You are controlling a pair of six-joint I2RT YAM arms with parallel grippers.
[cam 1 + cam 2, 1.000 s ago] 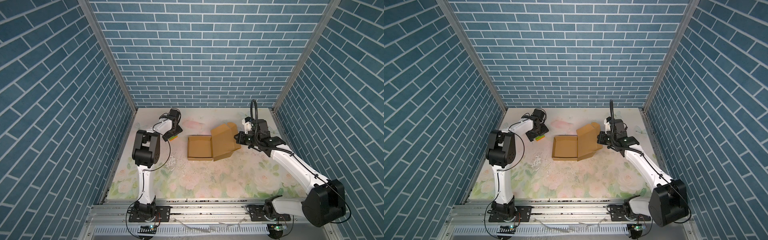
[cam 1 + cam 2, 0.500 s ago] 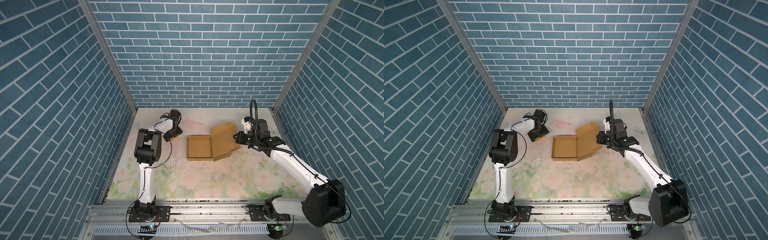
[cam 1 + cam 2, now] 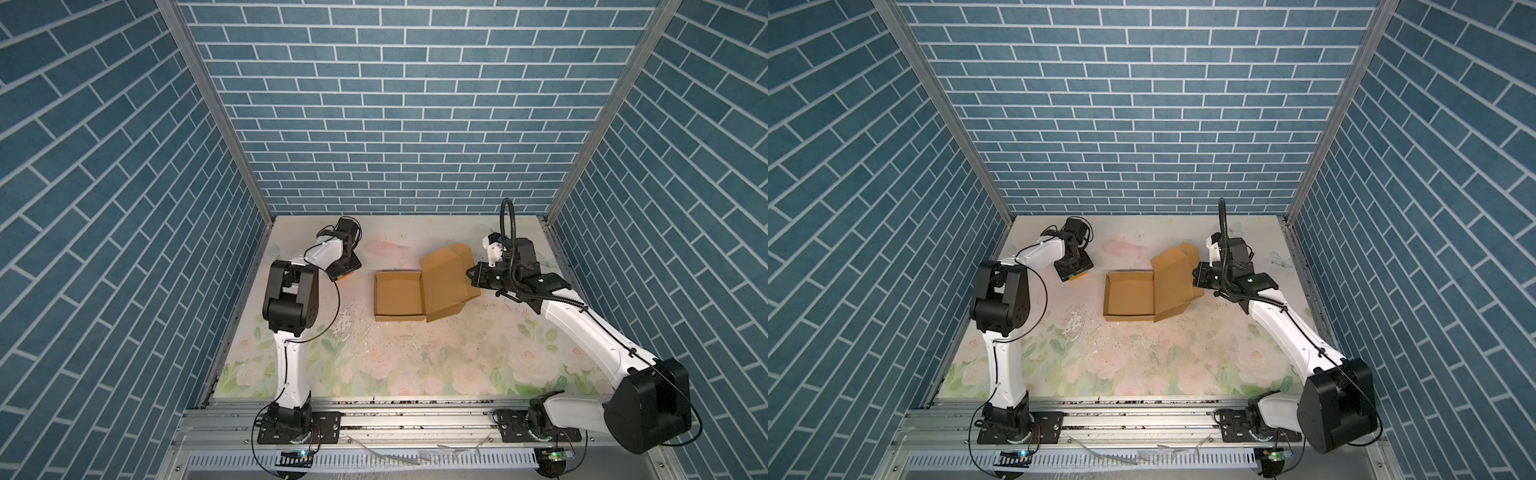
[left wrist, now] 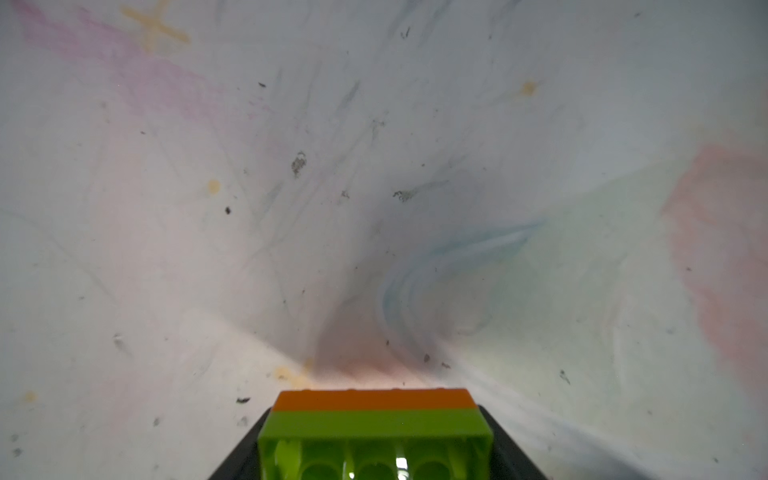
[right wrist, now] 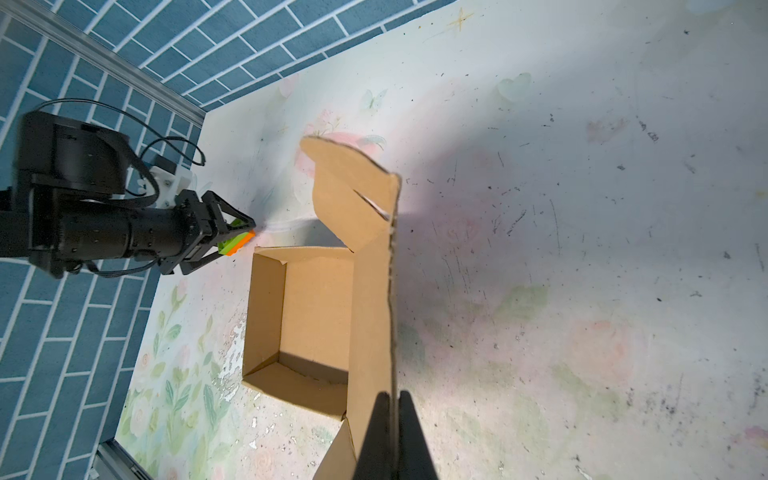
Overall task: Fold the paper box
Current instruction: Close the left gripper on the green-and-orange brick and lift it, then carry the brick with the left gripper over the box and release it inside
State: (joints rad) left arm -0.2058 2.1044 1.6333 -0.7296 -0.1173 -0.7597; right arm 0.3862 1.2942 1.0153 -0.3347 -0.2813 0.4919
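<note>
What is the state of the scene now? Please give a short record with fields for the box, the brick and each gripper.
box: brown cardboard, on the table, tray walls up, lid open and raised
right gripper: shut on the lid's edge
left gripper: around the brick; firm grip unclear
brick: green with an orange layer, left of the box, apart from it

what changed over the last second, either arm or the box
The left gripper closed partway around the green and orange brick, which now sits between its narrowing jaws. Whether it is gripped yet cannot be told. Unchanged: the right gripper stays shut on the raised lid edge of the paper box, and the box has not moved.
</note>
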